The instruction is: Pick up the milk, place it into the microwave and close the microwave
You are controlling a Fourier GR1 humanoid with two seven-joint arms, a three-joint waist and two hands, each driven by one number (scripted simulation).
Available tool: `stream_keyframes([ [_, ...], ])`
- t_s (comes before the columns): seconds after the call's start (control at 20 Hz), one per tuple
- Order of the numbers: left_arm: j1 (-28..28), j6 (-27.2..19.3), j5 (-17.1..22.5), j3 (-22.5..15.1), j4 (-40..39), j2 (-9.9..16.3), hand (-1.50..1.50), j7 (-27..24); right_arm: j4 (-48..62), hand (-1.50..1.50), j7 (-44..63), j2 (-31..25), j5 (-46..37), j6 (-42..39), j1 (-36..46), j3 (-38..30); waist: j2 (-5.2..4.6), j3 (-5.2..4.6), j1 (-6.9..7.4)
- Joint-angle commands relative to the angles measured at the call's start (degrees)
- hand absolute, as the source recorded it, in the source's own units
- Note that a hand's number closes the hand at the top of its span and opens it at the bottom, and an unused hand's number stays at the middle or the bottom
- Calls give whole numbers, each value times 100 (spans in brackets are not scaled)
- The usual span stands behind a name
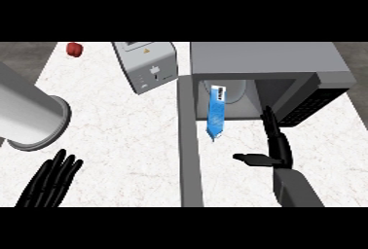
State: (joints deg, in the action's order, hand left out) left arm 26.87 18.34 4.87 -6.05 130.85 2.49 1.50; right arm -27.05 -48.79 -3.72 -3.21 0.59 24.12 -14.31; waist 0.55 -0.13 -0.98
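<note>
The milk (216, 113) is a tall blue and white carton lying at the mouth of the open microwave (263, 60), its base end inside the cavity and its blue top pointing toward me. The microwave's door (188, 146) swings out to the left and shows as a long grey strip running down the view. My right hand (276, 147) is open, fingers straight and thumb out to the left, a little to the right of the carton and apart from it. Resting open at the lower left is my left hand (50, 181), fingers up.
A grey toaster-like appliance (146, 65) stands at the back, left of the microwave. A large grey cylinder (28, 116) juts in from the left edge. A small red object (74, 48) lies at the far back left. The counter top (122, 146) is white marble.
</note>
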Motion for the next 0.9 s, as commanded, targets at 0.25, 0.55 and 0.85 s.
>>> stream_keyframes([
  [0.25,-960,296,-283,-132,-652,249,150,123,-1784,-150,-42,-12,319,-1152,-1795,412,-29,5,-3],
  [0.55,-1552,162,-590,-634,-912,37,150,632,-3029,-150,-100,-98,551,-1453,-3052,541,-41,8,6],
  [0.85,-2236,526,-831,-884,-1931,94,150,280,-3666,-150,-13,-174,685,-1639,-3682,606,-54,9,23],
])
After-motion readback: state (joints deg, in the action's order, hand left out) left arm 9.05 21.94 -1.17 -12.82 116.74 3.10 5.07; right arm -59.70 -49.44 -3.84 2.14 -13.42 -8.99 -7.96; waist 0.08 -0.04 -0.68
